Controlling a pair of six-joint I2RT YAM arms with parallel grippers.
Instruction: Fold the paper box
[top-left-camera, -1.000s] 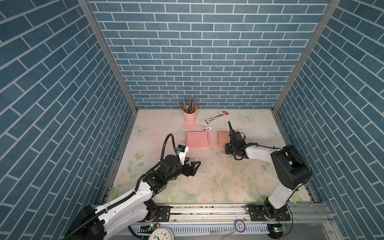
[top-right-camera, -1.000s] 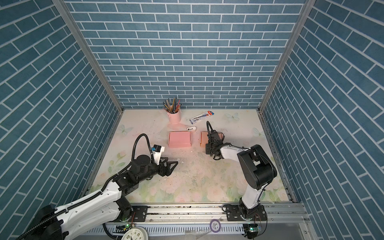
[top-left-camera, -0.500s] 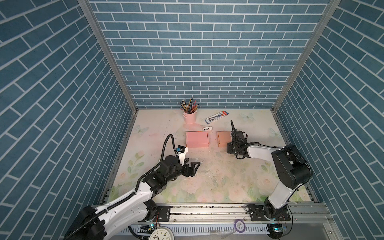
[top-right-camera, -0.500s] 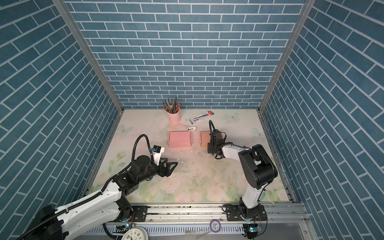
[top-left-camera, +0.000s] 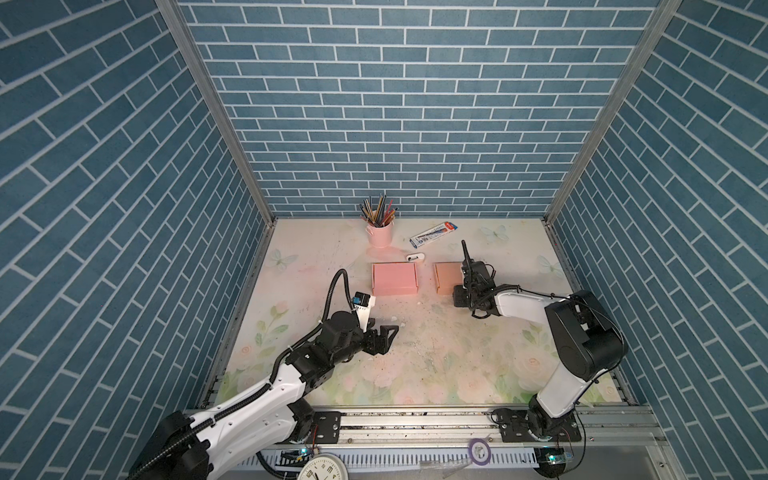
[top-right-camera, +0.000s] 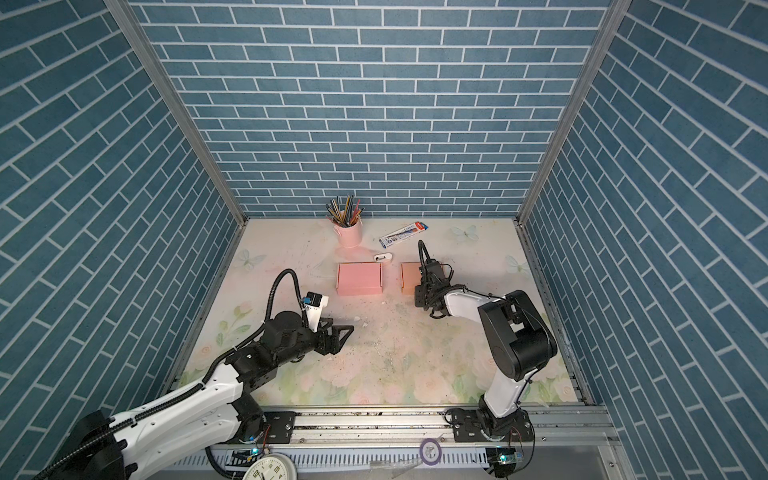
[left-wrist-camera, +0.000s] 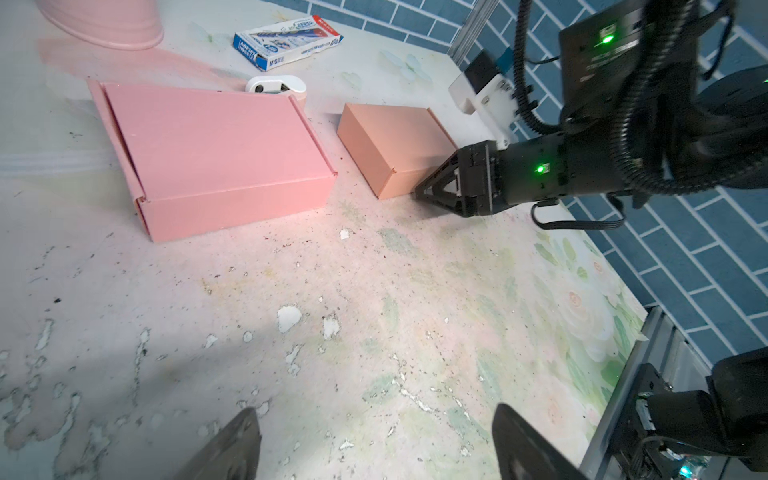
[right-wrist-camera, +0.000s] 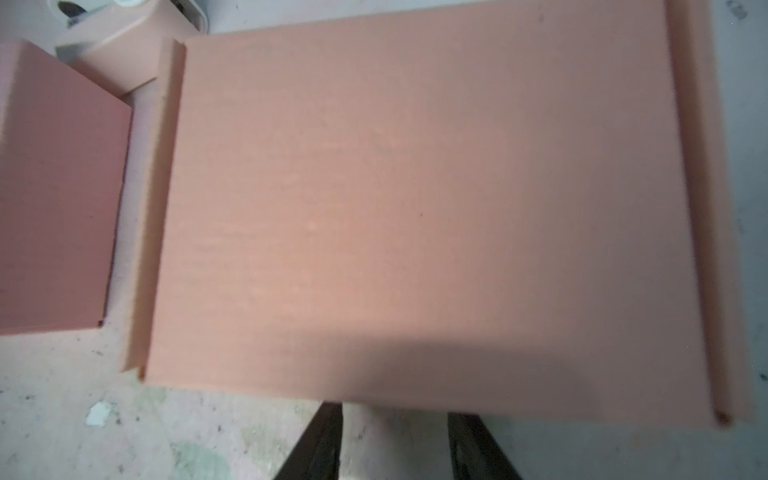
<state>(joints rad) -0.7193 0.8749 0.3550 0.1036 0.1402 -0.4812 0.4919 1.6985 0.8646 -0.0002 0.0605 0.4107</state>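
Observation:
A small tan paper box (top-left-camera: 447, 277) (right-wrist-camera: 415, 208) lies closed on the table beside a larger pink paper box (top-left-camera: 394, 278) (left-wrist-camera: 216, 149), also closed. My right gripper (top-left-camera: 459, 296) (top-right-camera: 418, 297) (left-wrist-camera: 420, 192) sits low at the middle of the tan box's near edge. In the right wrist view its fingers (right-wrist-camera: 324, 440) stand apart with bare table between them, and their tips are hidden under the box's near edge. My left gripper (top-left-camera: 385, 336) (left-wrist-camera: 376, 409) hovers wide open over bare table, well short of the pink box.
A pink cup of pencils (top-left-camera: 380, 235) stands at the back. A blue and white carton (top-left-camera: 433, 233) and a small white gadget (top-left-camera: 415, 257) lie behind the boxes. Brick walls close in three sides, and a metal rail (top-left-camera: 415, 419) runs along the front.
The right gripper's fingers have spread apart at the tan box's near edge and the gripper has shifted slightly right. Both boxes and the left arm have stayed put.

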